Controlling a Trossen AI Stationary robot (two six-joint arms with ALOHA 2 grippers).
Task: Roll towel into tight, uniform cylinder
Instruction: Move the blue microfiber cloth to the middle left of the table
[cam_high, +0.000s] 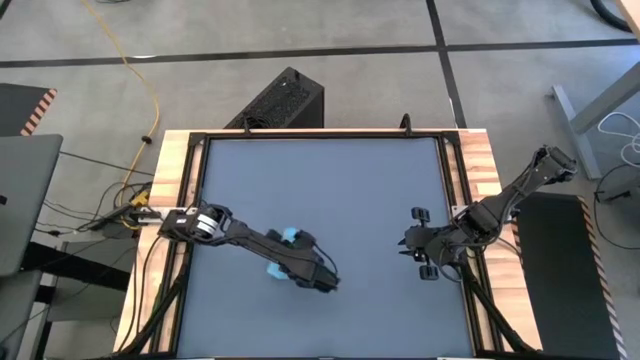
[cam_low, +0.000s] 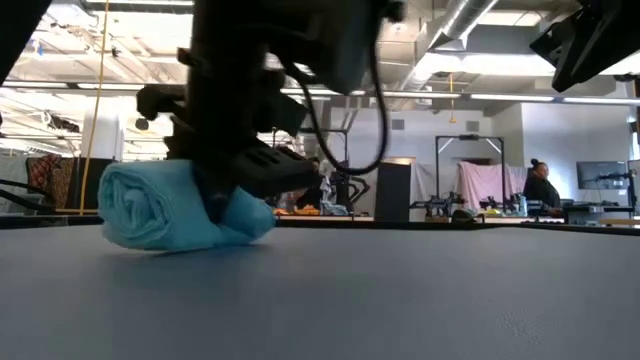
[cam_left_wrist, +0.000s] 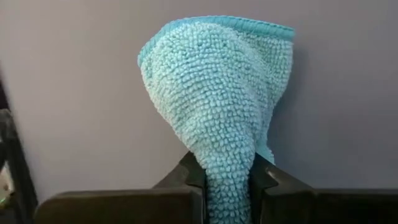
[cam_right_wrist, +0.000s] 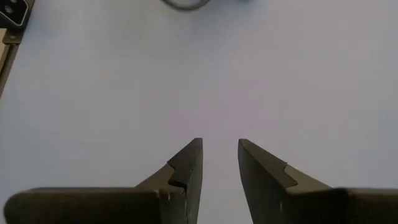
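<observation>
Between the two dark fingers (cam_left_wrist: 264, 183) of the left gripper (cam_left_wrist: 228, 186), a fold of the light-blue terry towel (cam_left_wrist: 217, 106) is pinched tight, the jaws nearly together with only the cloth's thickness between them. That narrow grip around the middle looks meant to keep the wound layers from springing loose. Seen level with the tabletop, the towel (cam_low: 170, 205) lies as a stubby cylinder on the dark grey table (cam_low: 400, 290), its spiral end showing, with the left gripper (cam_low: 235, 175) bearing on its top and far side. From above, the left gripper (cam_high: 300, 265) sits over the table's near-left part, and only small patches of the towel (cam_high: 288, 237) show past the arm, so how even the roll is along its length cannot be judged. Farther right, the right gripper (cam_high: 417, 245) waits near the table's right edge, well apart from the cloth; its fingers (cam_right_wrist: 186, 165) stand partly apart over bare table, holding nothing. Beyond the table a person (cam_low: 541, 188) sits in the room.
</observation>
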